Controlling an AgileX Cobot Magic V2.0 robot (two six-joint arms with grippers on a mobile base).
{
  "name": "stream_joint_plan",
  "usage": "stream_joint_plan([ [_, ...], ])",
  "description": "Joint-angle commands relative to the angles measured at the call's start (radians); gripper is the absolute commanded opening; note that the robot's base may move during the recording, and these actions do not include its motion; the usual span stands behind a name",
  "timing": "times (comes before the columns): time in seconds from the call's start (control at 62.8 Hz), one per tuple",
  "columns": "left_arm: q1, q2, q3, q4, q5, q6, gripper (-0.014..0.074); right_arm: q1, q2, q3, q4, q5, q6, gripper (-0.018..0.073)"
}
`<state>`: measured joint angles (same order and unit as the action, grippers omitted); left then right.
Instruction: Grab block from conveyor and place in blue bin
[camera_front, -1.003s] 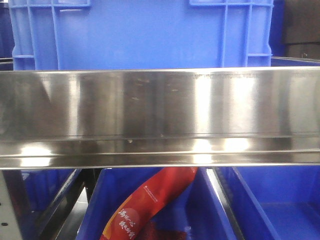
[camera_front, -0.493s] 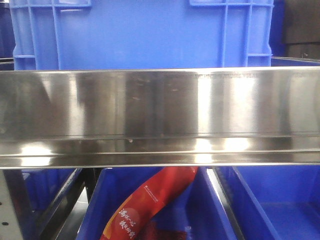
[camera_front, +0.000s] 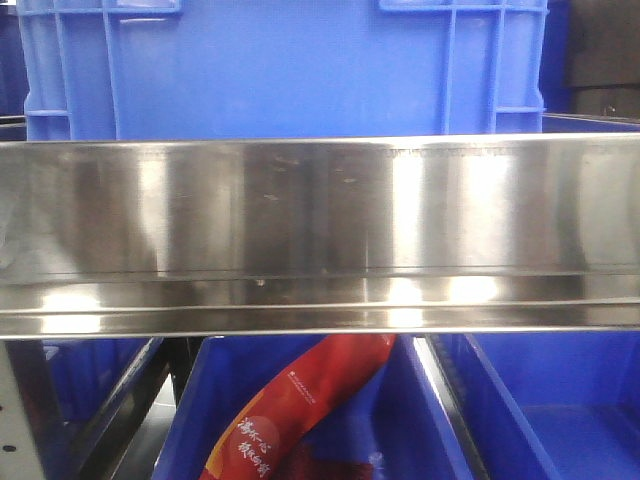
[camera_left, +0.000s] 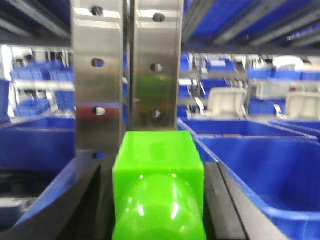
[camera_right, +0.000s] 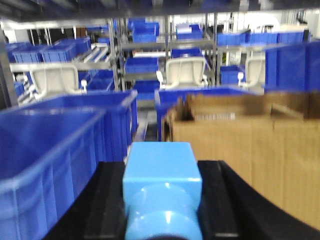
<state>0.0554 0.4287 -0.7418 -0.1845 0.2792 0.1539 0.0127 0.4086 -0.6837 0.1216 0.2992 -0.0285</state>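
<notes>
Steel rail spans the front view; blue crate behind it; red packet lies in a lower bin.
Left gripper holds nothing, the green block is part of it; steel posts ahead; open blue bin to the right.
Right gripper holds nothing, the light blue block is part of it; blue tub at left, cardboard box at right.
</notes>
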Motion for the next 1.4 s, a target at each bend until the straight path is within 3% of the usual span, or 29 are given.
stream_joint_plan([
  [0.0, -0.004, 0.106, -0.097, -0.041, 0.054, 0.000, -0.0111, 0.002, 0.068, -0.074, -0.001, -0.038, -0.004, -0.0162],
  [0.095, -0.004, 0.215, -0.200, -0.099, 0.109, 0.004, -0.0111, 0.028, 0.149, -0.143, 0.006, -0.038, -0.004, -0.0162],
  [0.207, -0.038, 0.344, -0.316, -0.108, 0.174, 0.004, -0.0111, 0.095, 0.258, -0.229, 0.006, -0.042, -0.004, -0.0162],
  [0.318, -0.118, 0.447, -0.408, -0.108, 0.211, 0.004, -0.0111, 0.181, 0.360, -0.291, 0.006, -0.060, -0.004, -0.0162],
  [0.509, -0.315, 0.591, -0.508, -0.108, 0.195, 0.004, -0.0111, 0.323, 0.525, -0.358, 0.006, -0.159, -0.004, -0.0162],
  [0.589, -0.417, 0.658, -0.533, -0.108, 0.161, 0.004, -0.0111, 0.385, 0.604, -0.391, 0.008, -0.205, -0.004, -0.0162],
  [0.732, -0.530, 0.766, -0.538, -0.108, 0.006, 0.004, -0.0111, 0.487, 0.730, -0.424, 0.021, -0.284, -0.004, -0.0162],
  [0.843, -0.587, 0.842, -0.538, -0.108, -0.106, 0.004, -0.0111, 0.533, 0.825, -0.445, 0.021, -0.307, -0.004, -0.0162],
  [0.955, -0.599, 0.904, -0.538, -0.108, -0.148, 0.004, -0.0111, 0.539, 0.889, -0.476, 0.021, -0.278, -0.004, -0.0158],
  [1.018, -0.599, 0.929, -0.538, -0.108, -0.146, 0.004, -0.0097, 0.539, 0.911, -0.490, 0.021, -0.253, -0.004, -0.0122],
  [1.066, -0.599, 0.946, -0.538, -0.108, -0.146, 0.004, -0.0047, 0.539, 0.922, -0.498, 0.021, -0.237, -0.004, -0.0041],
  [1.241, -0.599, 0.976, -0.538, -0.108, -0.137, 0.004, 0.0319, 0.539, 0.931, -0.502, 0.021, -0.188, -0.004, 0.0402],
  [1.305, -0.599, 0.978, -0.538, -0.108, -0.136, 0.004, 0.0421, 0.539, 0.931, -0.502, 0.021, -0.188, -0.004, 0.0480],
  [1.384, -0.599, 0.978, -0.538, -0.108, -0.137, 0.004, 0.0475, 0.539, 0.931, -0.502, 0.021, -0.188, -0.004, 0.0497],
])
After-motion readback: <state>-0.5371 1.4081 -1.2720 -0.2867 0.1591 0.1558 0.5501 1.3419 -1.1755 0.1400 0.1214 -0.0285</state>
